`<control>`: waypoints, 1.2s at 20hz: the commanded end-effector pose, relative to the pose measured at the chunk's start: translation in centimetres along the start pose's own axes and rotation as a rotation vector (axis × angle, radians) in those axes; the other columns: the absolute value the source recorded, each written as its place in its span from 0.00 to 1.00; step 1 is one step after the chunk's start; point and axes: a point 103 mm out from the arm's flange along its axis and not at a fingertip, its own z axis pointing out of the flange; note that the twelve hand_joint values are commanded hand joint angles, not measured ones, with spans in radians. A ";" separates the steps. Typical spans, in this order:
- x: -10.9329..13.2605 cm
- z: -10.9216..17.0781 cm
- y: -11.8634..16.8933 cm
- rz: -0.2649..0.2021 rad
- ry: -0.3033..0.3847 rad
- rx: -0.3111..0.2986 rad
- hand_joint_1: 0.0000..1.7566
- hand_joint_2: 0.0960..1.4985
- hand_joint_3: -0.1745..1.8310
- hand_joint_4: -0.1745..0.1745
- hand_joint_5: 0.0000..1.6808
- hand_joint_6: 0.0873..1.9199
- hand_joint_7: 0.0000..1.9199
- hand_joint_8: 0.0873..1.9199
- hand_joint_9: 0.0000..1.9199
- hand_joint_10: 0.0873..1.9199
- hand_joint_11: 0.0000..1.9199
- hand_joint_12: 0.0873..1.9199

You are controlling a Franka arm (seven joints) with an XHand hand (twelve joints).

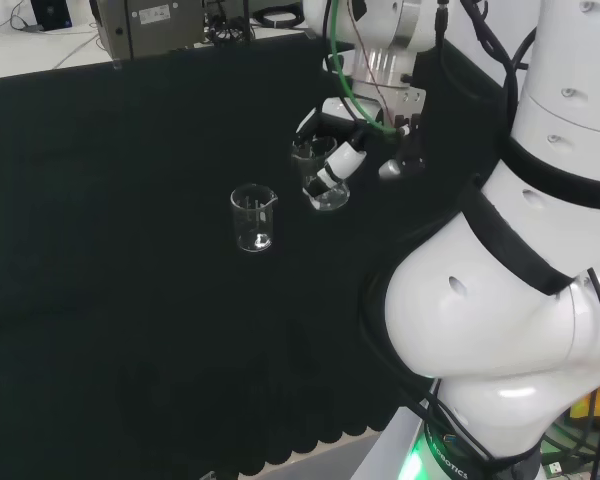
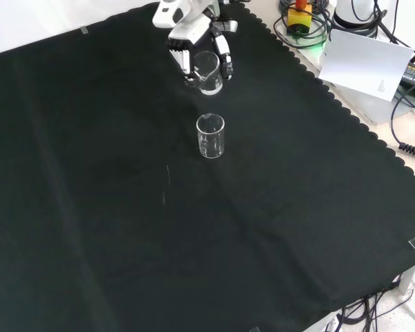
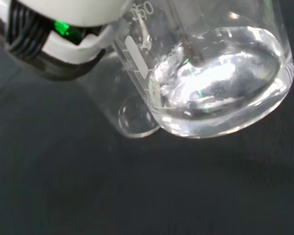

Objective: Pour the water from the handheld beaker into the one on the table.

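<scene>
A clear glass beaker (image 1: 320, 172) hangs above the cloth with the hand (image 1: 342, 150) shut on it, fingers curled round its wall. In the front view the held beaker (image 2: 207, 72) sits between the hand's (image 2: 187, 34) fingers and leans slightly. Up close, the held beaker (image 3: 210, 73) carries water pooled at its base. A second clear beaker (image 1: 253, 217) stands upright on the black cloth, to the left of the hand in the head view. In the front view this standing beaker (image 2: 211, 135) is just below the held one, a small gap apart. The standing beaker (image 3: 130, 110) shows behind the held one in the wrist view.
The black cloth (image 2: 124, 207) spreads wide around both beakers. A white paper sheet (image 2: 363, 62) and cables (image 2: 408, 131) lie off the cloth at the front view's right. The arm's own white links (image 1: 520, 280) bulk at the head view's right.
</scene>
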 end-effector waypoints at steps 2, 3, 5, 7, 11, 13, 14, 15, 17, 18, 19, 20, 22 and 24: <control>0.9 0.8 -0.2 0.012 -0.082 0.101 0.66 0.44 0.34 0.83 0.80 0.22 0.91 0.08 0.95 0.00 0.86 0.20; 0.8 0.8 -0.1 0.017 -0.091 0.118 0.65 0.44 0.35 0.83 0.79 0.23 0.90 0.09 0.95 0.00 0.86 0.19; 0.7 1.0 0.5 0.043 -0.129 0.166 0.65 0.44 0.35 0.83 0.79 0.25 0.90 0.10 0.95 0.00 0.86 0.19; 0.8 1.2 1.3 0.064 -0.166 0.207 0.65 0.44 0.35 0.82 0.78 0.26 0.90 0.11 0.95 0.00 0.86 0.19; 1.0 1.1 2.9 0.092 -0.216 0.255 0.65 0.44 0.36 0.81 0.77 0.28 0.89 0.12 0.95 0.00 0.86 0.19; 1.1 1.0 3.7 0.099 -0.244 0.285 0.65 0.44 0.36 0.81 0.77 0.28 0.89 0.12 0.95 0.00 0.86 0.19; 1.2 0.9 4.1 0.103 -0.260 0.301 0.65 0.44 0.36 0.81 0.77 0.28 0.89 0.12 0.95 0.00 0.86 0.19; 1.3 0.9 4.5 0.107 -0.269 0.313 0.65 0.44 0.36 0.81 0.77 0.28 0.89 0.12 0.95 0.00 0.86 0.19; 1.2 0.8 4.6 0.106 -0.278 0.337 0.65 0.44 0.36 0.81 0.77 0.28 0.89 0.13 0.95 0.00 0.87 0.19; 1.3 0.8 4.9 0.106 -0.286 0.348 0.65 0.44 0.36 0.81 0.77 0.28 0.89 0.13 0.95 0.00 0.87 0.19; 1.4 0.8 5.1 0.111 -0.295 0.365 0.65 0.44 0.36 0.81 0.77 0.28 0.89 0.13 0.95 0.00 0.87 0.19; 1.6 0.8 5.3 0.116 -0.302 0.377 0.65 0.44 0.36 0.81 0.77 0.28 0.89 0.13 0.95 0.00 0.87 0.19; 1.9 0.7 5.5 0.128 -0.319 0.407 0.65 0.44 0.36 0.81 0.77 0.28 0.89 0.13 0.95 0.00 0.87 0.19; 2.2 0.5 5.6 0.141 -0.330 0.432 0.65 0.44 0.36 0.81 0.76 0.29 0.88 0.14 0.95 0.00 0.87 0.19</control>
